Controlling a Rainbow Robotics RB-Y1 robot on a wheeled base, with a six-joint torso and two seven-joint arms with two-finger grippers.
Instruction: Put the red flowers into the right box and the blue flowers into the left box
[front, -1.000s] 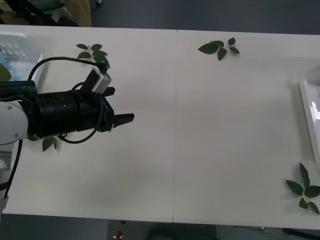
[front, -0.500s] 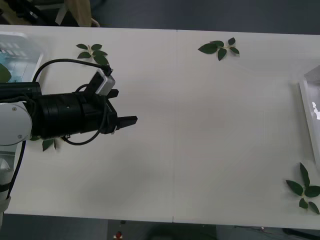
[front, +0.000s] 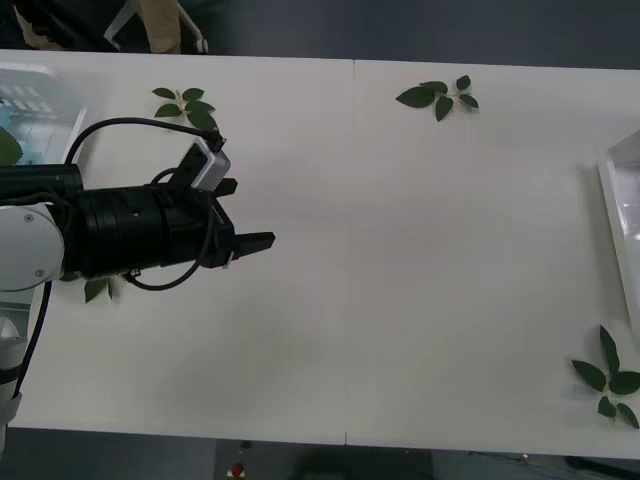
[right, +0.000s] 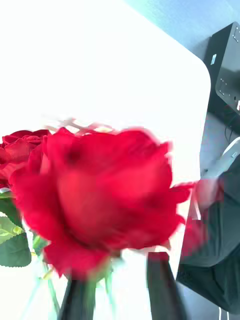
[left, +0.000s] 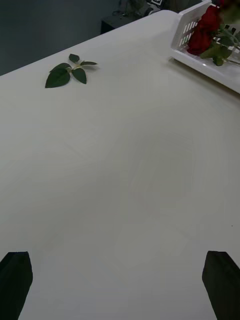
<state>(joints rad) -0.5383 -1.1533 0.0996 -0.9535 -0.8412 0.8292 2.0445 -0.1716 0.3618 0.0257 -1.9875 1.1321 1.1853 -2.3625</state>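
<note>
Right wrist view: right hand (right: 117, 295) partly open around a red flower's stem, bloom just beyond fingers; left hand (left: 117, 275) released.

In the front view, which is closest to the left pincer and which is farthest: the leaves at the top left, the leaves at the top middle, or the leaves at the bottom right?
From the left pincer, over the table's left half:
1. Top-left leaf sprig, just behind the arm.
2. Top-middle leaf sprig, by the far edge.
3. Bottom-right leaf sprig, at the near right corner.
</note>
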